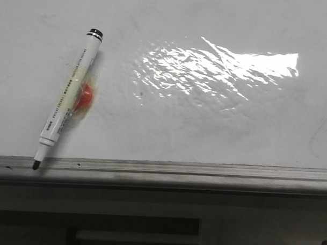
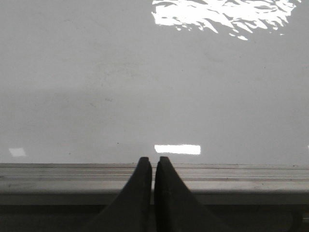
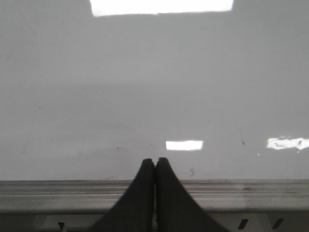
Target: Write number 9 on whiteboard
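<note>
Both sets of jaws clenched on nothing: left gripper (image 2: 153, 162) and right gripper (image 3: 155, 163) each hang over the grey ledge (image 1: 204, 175) w/ fingertips pressed together, neither near the marker (image 1: 67, 100). Marker lies on the whiteboard (image 1: 206, 124), uncapped, tip down on the ledge, black end up, slanted; a red blob w/ yellowish stain (image 1: 84, 97) sits beside its barrel. No number 9 anywhere, so task looks not started: pick up marker, then draw the digit. Board glossy, faint grey smudges, big glare patch (image 1: 219, 68) upper mid. Below the ledge, dark frame parts, hard to make out.
</note>
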